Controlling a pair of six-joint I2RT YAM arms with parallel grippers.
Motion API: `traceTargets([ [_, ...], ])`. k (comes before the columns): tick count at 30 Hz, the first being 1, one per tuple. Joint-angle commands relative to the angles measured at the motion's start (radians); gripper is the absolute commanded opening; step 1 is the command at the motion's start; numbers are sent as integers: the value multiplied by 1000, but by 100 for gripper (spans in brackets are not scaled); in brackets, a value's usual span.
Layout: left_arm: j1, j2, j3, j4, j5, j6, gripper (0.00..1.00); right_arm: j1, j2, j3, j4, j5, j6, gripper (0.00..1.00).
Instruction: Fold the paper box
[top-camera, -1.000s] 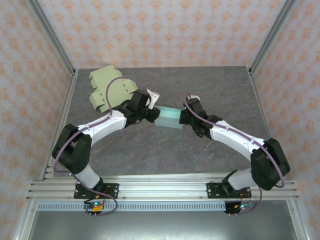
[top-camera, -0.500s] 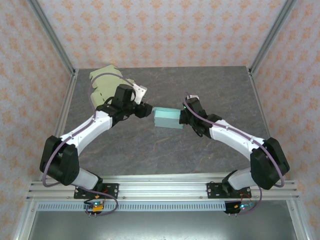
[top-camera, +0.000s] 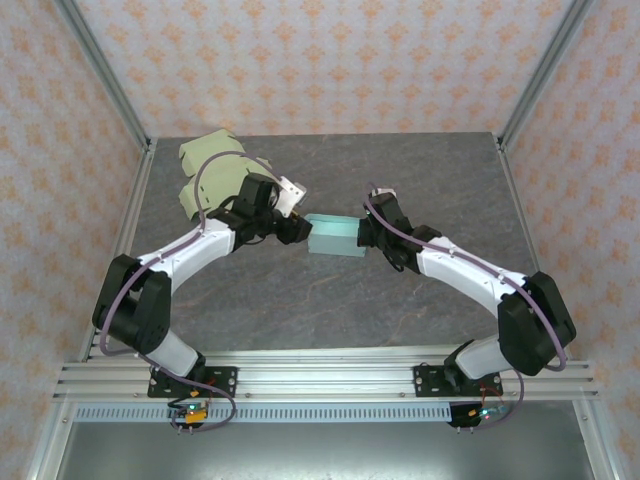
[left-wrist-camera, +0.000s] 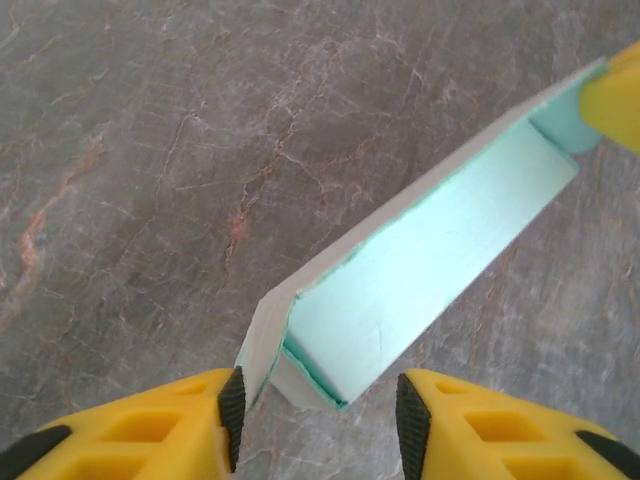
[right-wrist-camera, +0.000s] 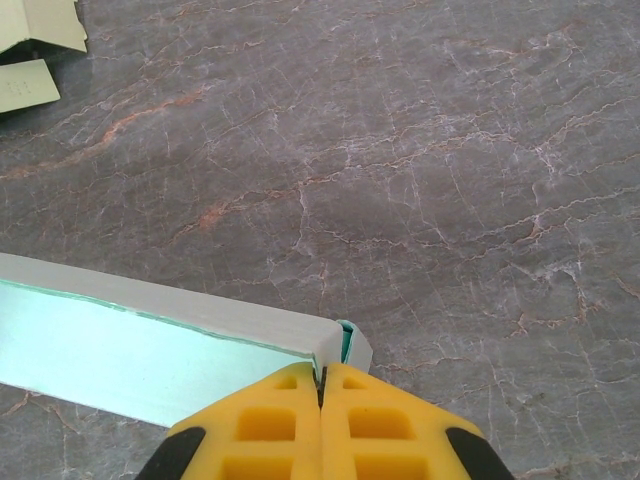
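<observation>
The box (top-camera: 335, 236) is found over the middle of the table (top-camera: 430, 170), partly formed, with its left end flap (left-wrist-camera: 262, 350) unclosed. The right gripper (right-wrist-camera: 322, 385) is clamped shut on the box's right end. The left gripper (left-wrist-camera: 318, 412) is parted, its fingers (left-wrist-camera: 150, 430) set astride the left end.

Step judged in hand: closing that end. An inward press on the flap is called for next, with the right-hand hold kept firm.

The box (top-camera: 335, 235) is held above the table (top-camera: 440, 170), its left end inside the left gripper (top-camera: 298, 229), its right end in the right gripper (top-camera: 365, 236). Sheets (top-camera: 212, 172) lie behind the left gripper.
</observation>
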Motion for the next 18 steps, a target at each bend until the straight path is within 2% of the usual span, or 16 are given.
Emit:
traceTargets([
  [1, -6, 34, -4, 68, 31, -13, 30, 6, 16, 16, -39, -8, -7, 0],
  [3, -9, 48, 0, 74, 26, -21, 18, 5, 13, 13, -35, -8, -5, 0],
  [7, -12, 70, 22, 49, 10, -32, 3, 6, 11, 14, -31, -13, 1, 0],
  [11, -16, 58, 34, 44, -12, -92, 0, 6, 17, 20, -33, -16, 5, 0],
  [18, -80, 57, 71, 21, -70, -210, 0, 5, 30, 33, -31, -11, 37, 0],
])
